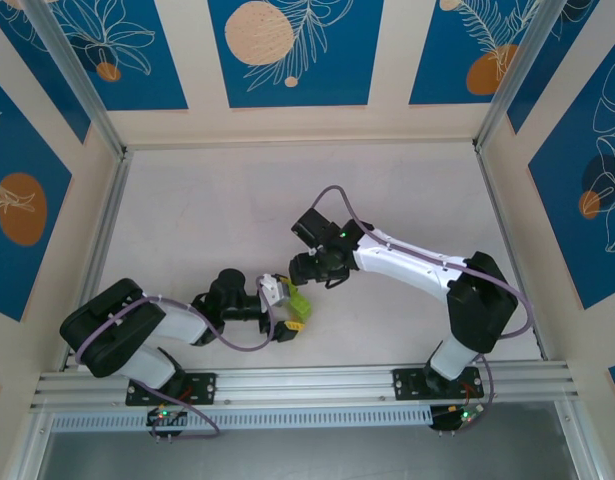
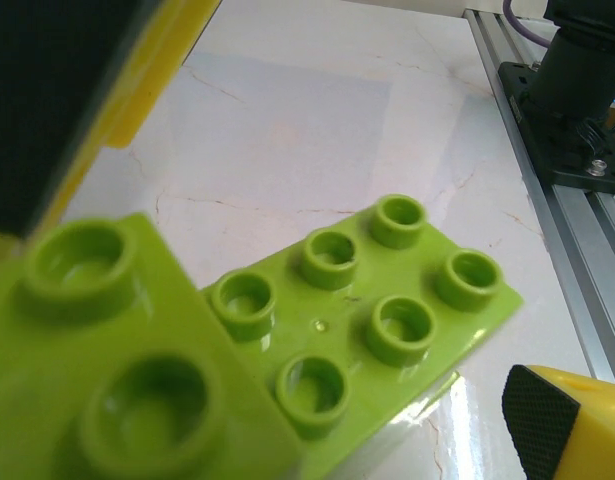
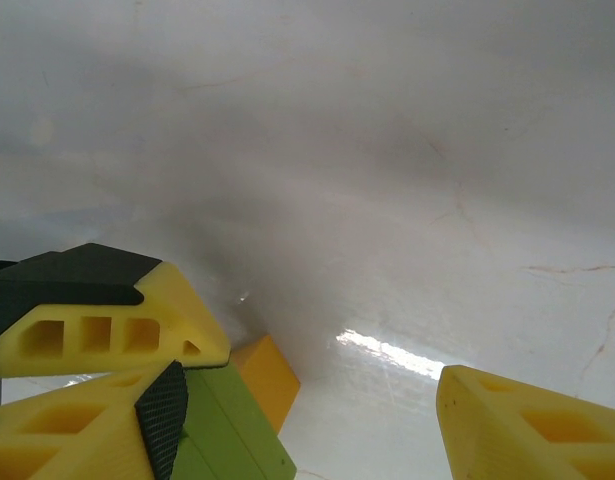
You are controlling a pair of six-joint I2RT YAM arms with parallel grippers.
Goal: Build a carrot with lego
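Top view, carrot: the part-built carrot [image 1: 296, 303] lies on the table [image 1: 217, 200] between the two arms. It is lime-green bricks with an orange brick [image 1: 295, 325] at its near end.
Top view, left gripper: the left gripper [image 1: 279, 306] sits right at the carrot's left side. Whether it touches the carrot I cannot tell from above.
Top view, right gripper: the right gripper [image 1: 305, 268] hangs just past the carrot's far end.
Left wrist, carrot: a six-stud green brick [image 2: 387, 300] lies studs-up. A second green brick [image 2: 107, 390], with two studs showing, sits higher at its near-left end and looks stacked on it.
Left wrist, pincer: spread wide around the carrot. One finger [image 2: 562, 425] stands clear of the carrot's right edge; the other looms at its upper left, contact unclear.
Right wrist, carrot: a green side wall with the orange brick beyond it, low and to the left.
Right wrist, pincer: jaws apart with the green and orange bricks and bare table between them. One finger [image 3: 77, 440] is just beside the carrot's green wall and the other [image 3: 527, 430] is well apart from it.
Handling, judged: light, rigid, glossy plastic that is likely to slip under a loose pinch. Stud joints may pop apart if twisted.
Where to hold, judged: across the flat side walls of the six-stud brick, away from the studs and the seam.
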